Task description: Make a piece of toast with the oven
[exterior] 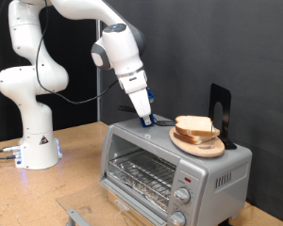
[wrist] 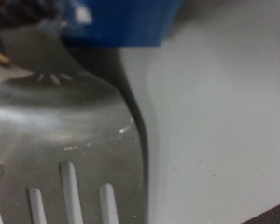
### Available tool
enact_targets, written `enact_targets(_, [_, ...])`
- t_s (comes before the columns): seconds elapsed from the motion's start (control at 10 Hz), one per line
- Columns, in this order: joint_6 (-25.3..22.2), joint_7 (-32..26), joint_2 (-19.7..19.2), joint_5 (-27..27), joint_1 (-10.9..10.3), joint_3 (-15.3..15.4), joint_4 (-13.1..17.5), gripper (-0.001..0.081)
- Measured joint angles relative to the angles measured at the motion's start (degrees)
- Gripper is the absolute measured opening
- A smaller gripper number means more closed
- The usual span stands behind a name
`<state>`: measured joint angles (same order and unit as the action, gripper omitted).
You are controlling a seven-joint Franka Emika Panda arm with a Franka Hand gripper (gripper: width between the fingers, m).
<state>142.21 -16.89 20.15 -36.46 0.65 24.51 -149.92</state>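
Observation:
The silver toaster oven (exterior: 141,149) stands at the exterior view's lower middle with its glass door closed; only the wire rack (exterior: 143,173) shows behind the glass. A stack of bread slices (exterior: 196,127) lies on a round wooden plate (exterior: 200,147) on the oven's top. A single separate piece of toast does not show. My gripper (exterior: 147,120) points down with its blue fingertips on the oven's top, just to the exterior view's left of the plate. The fingers are open with nothing between them. The wrist view is blurred, showing a blue fingertip (wrist: 121,21) against a slotted metal spatula (wrist: 65,140).
The oven has two round knobs (exterior: 183,196) at its front right. A black upright stand (exterior: 220,109) sits behind the plate. The robot base (exterior: 36,149) stands on the wooden table at the exterior view's left. A metal object (exterior: 77,216) lies at the bottom edge.

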Motion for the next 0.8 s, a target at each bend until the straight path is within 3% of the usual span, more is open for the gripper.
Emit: enact_targets(0.8, [-0.8,-0.09,1.2,-0.16,-0.08,0.0,-0.06,0.0809])
